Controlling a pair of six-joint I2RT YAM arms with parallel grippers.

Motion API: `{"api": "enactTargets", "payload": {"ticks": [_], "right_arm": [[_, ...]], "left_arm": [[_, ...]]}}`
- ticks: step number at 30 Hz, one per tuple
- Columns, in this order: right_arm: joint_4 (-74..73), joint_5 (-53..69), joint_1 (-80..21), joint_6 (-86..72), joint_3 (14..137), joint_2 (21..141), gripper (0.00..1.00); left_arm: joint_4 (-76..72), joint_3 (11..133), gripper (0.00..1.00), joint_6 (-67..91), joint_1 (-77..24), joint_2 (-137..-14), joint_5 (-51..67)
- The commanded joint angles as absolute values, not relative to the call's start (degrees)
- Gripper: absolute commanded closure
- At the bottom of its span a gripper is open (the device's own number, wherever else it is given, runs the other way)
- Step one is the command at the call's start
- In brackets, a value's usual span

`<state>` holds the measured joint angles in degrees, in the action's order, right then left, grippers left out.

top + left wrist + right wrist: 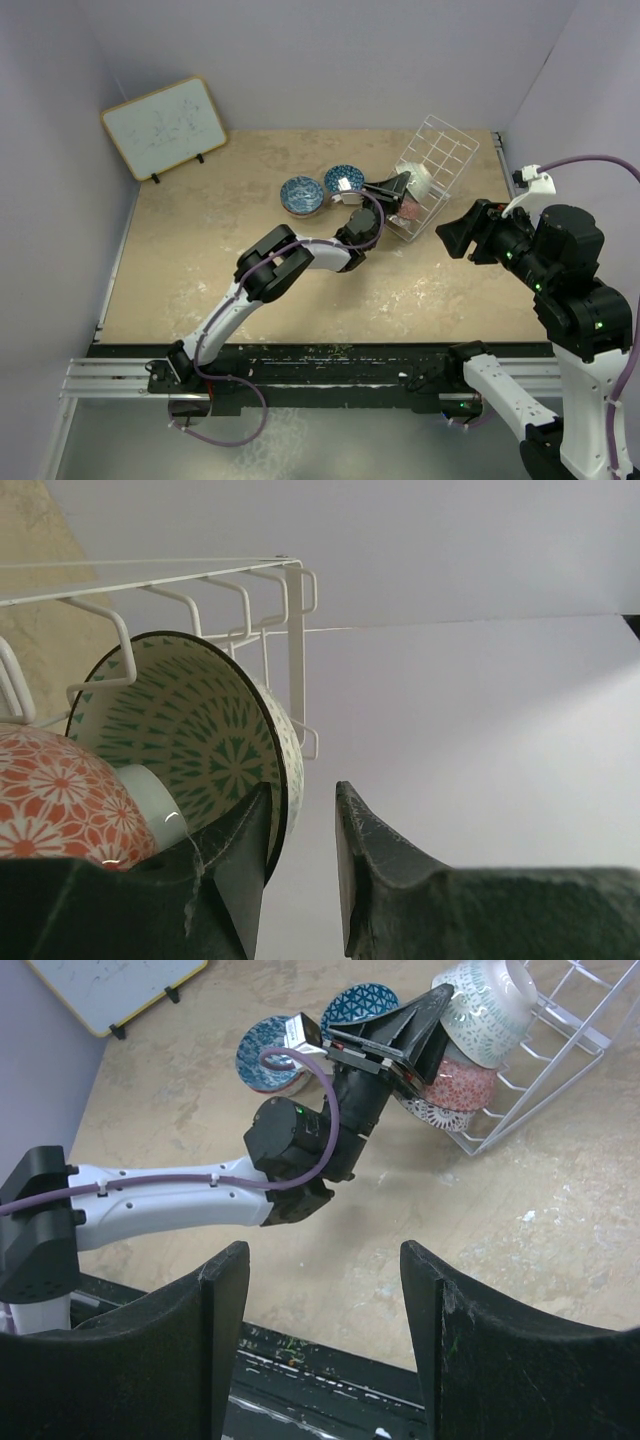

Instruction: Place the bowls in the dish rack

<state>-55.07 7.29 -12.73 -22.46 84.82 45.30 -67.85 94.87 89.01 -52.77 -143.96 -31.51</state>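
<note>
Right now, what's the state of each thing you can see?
Left gripper: open, straddling green-patterned bowl's rim.
Right gripper: open, empty.
Green-patterned bowl: on edge in dish rack.
Orange-patterned bowl: on edge in rack, next to it.
Blue bowls: upright on table, not racked.
Dish rack: partly loaded.

My left arm (pixel 225 310) had white links, black joints and a purple cable (pixel 332 1100) along it; my right gripper (pixel 325 1260) was matte black with two broad wedge-shaped fingers (pixel 150 1360).

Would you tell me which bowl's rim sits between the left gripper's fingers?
The green-patterned bowl in the dish rack; the orange bowl beside it lies outside them.
</note>
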Motion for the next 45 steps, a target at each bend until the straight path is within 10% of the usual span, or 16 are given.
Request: {"api": "enactTargets", "payload": {"ticks": [1, 45], "right_arm": [[-52.8, 8.7, -12.9, -21.8, 84.7, 45.1, 0.35], [-50.1, 10.2, -12.9, -23.2, 82.2, 44.6, 0.36]], "left_arm": [[-61.2, 93.7, 0.65, 91.2, -52.2, -136.6, -29.6], [-47.1, 87.7, 0.56, 90.8, -44.5, -131.1, -10.6]]}}
